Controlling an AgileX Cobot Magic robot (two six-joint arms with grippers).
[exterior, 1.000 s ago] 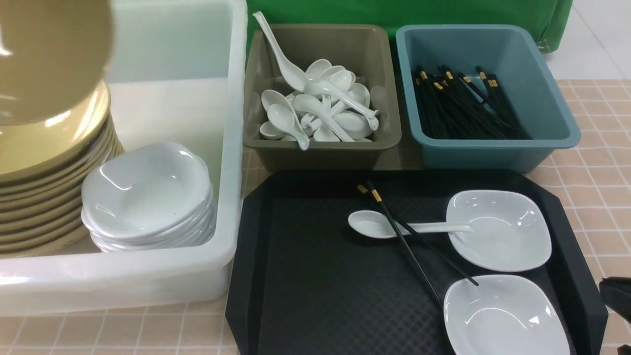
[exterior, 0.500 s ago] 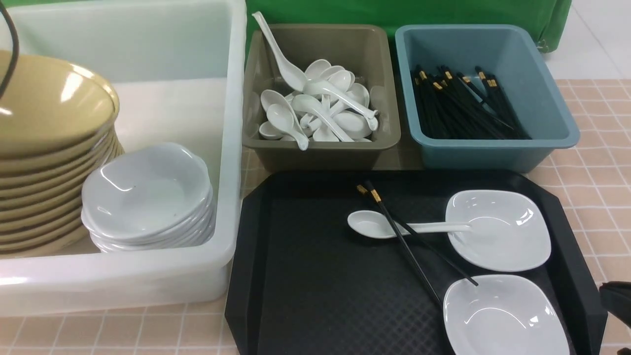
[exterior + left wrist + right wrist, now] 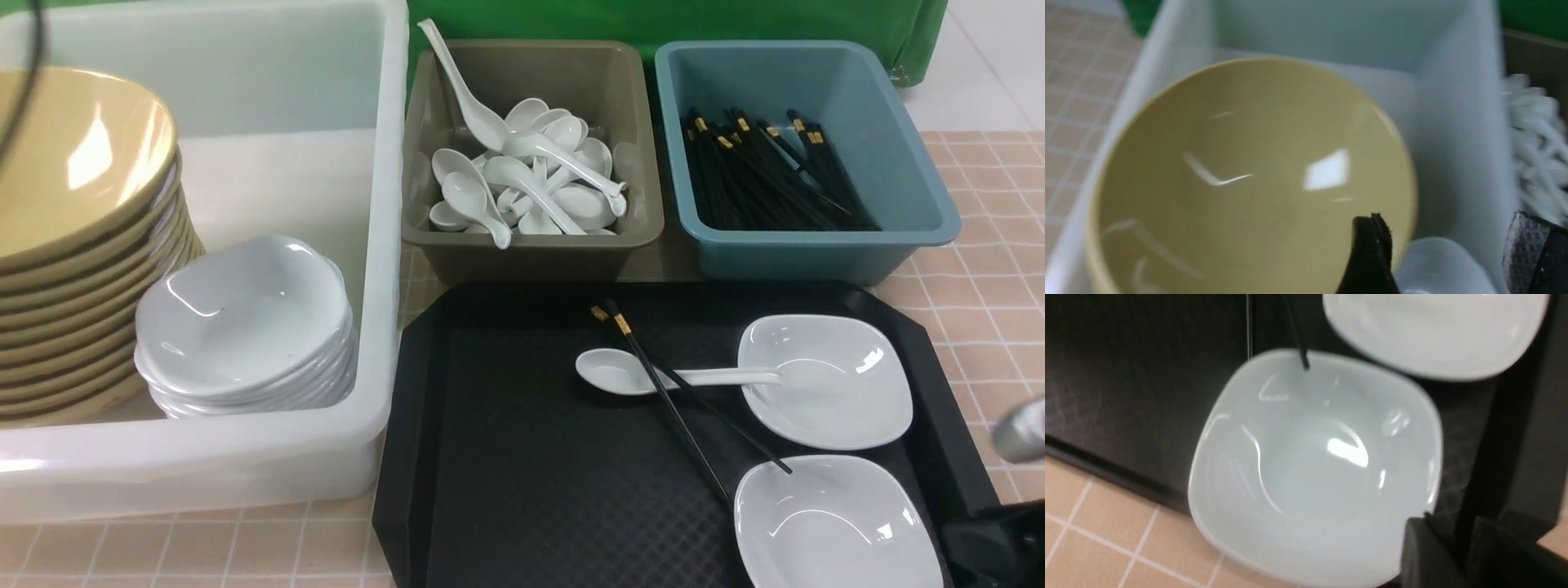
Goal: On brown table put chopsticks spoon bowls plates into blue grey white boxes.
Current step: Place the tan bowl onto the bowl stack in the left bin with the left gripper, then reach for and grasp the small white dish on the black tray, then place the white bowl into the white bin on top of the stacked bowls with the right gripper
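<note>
Shifted to the tray's [image 3: 555,490] right edge: right pincer [image 3: 1452,520], slightly open. Left of the tray: left pincer [image 3: 1447,216], open.

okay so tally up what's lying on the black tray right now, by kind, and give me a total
White soup spoon: 1
Black chopsticks: 2
White squarish dishes: 2
Total: 5
</note>
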